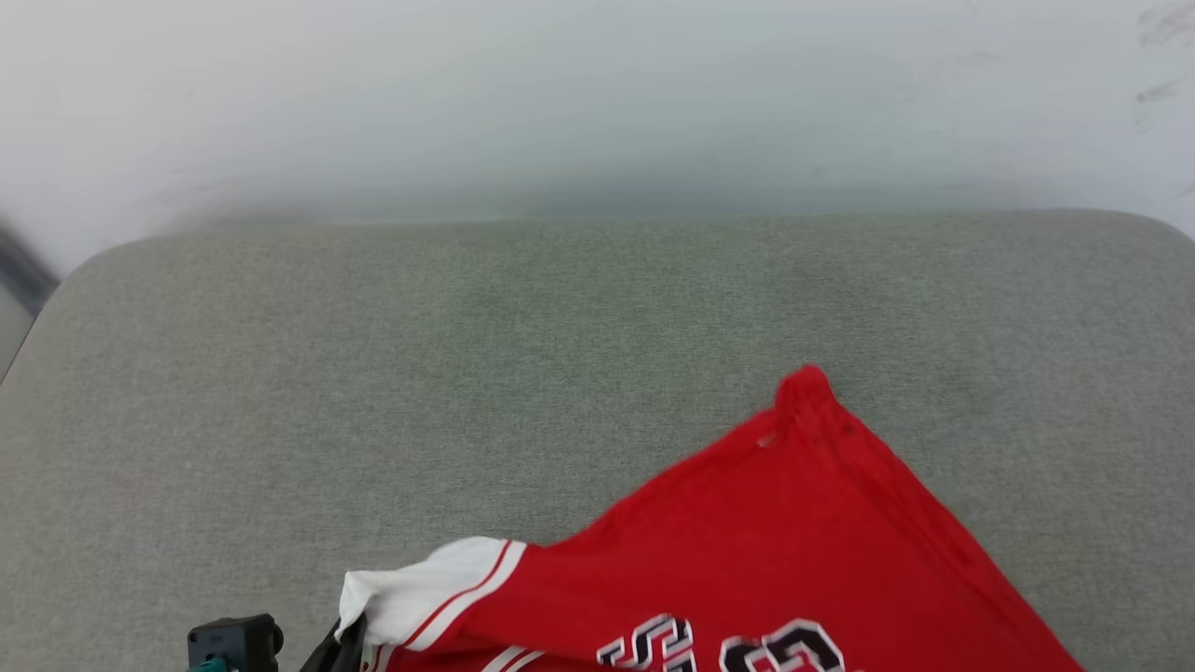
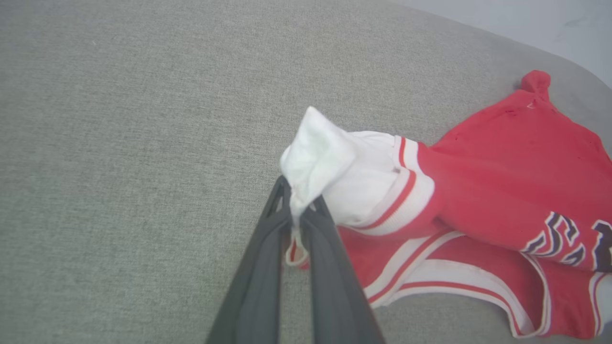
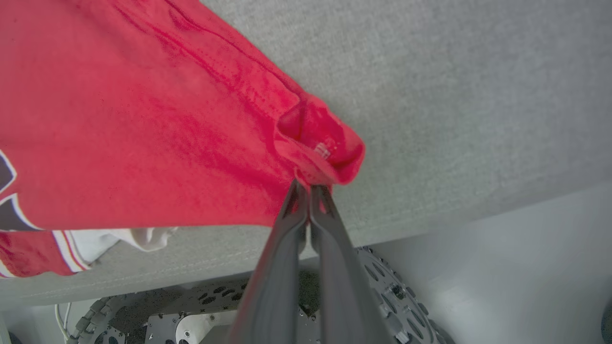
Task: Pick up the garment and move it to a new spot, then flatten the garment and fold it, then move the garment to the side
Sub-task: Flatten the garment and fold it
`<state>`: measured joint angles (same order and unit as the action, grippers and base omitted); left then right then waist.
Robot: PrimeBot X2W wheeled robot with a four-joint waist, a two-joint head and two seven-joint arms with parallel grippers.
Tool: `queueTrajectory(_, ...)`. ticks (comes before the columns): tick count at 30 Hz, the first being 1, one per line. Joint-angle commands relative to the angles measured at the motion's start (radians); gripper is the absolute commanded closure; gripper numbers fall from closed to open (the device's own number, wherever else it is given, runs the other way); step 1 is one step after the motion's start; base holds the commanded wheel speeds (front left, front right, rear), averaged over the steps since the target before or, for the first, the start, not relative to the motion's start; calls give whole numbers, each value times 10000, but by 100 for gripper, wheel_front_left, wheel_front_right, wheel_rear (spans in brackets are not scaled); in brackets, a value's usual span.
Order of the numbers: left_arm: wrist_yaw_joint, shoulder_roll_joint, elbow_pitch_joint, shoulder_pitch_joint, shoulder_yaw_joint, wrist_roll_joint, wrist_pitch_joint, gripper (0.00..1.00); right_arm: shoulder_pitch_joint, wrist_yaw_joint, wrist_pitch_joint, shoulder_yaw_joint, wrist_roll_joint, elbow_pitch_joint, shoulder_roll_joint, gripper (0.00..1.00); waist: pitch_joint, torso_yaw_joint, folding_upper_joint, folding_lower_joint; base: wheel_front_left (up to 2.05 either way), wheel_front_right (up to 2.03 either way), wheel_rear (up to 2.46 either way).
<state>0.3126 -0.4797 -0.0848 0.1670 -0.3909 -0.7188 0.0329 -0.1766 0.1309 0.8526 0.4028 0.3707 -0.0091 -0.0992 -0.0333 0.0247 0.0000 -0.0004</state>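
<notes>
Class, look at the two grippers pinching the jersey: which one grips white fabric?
The left gripper: it pinches the white sleeve of the garment, whereas the right gripper pinches a plain red corner.

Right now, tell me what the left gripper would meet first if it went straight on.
The bunched white sleeve of the red jersey-style T-shirt that the left gripper pinches; beyond it, probably the grey woven cushion, depth unclear.

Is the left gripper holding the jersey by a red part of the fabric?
No, the left gripper has its fingers closed on the white sleeve of the jersey.
</notes>
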Motion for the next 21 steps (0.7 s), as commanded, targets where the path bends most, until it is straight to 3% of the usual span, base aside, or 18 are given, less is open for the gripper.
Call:
queueTrajectory(1,54,-62,37,139,25,-26,27,100,-635,-5,-114,29,-254,-244,237,100,87,-133,0,4,0,0,0)
queueTrajectory(4,46,-45,54,148,15,-47,-7,100,-1023,-5,-467,-19,-287,-270,388,97,60,-183,0,4,0,0,0)
queueTrajectory(5,21,-29,72,133,-9,-39,-14,100,-1157,-3,-621,-53,-198,-168,445,58,41,-201,0,4,0,0,0)
queueTrajectory(6,11,-11,73,110,-13,-41,-34,100,-1168,-3,-969,-22,-198,-160,464,0,15,-227,0,4,0,0,0)
queueTrajectory(11,-2,-62,-11,-72,-90,90,-29,100,-661,-3,-2908,-55,183,324,471,0,-129,-300,0,4,0,0,0)
queueTrajectory(16,-47,-107,-48,-332,-120,209,-65,100,436,-3,-5552,-39,-172,553,499,0,-319,-254,0,4,0,0,0)
queueTrajectory(21,-103,-79,-165,-733,-210,335,-49,100,1865,-3,-6772,-375,-323,1257,489,0,-627,-35,0,4,0,0,0)
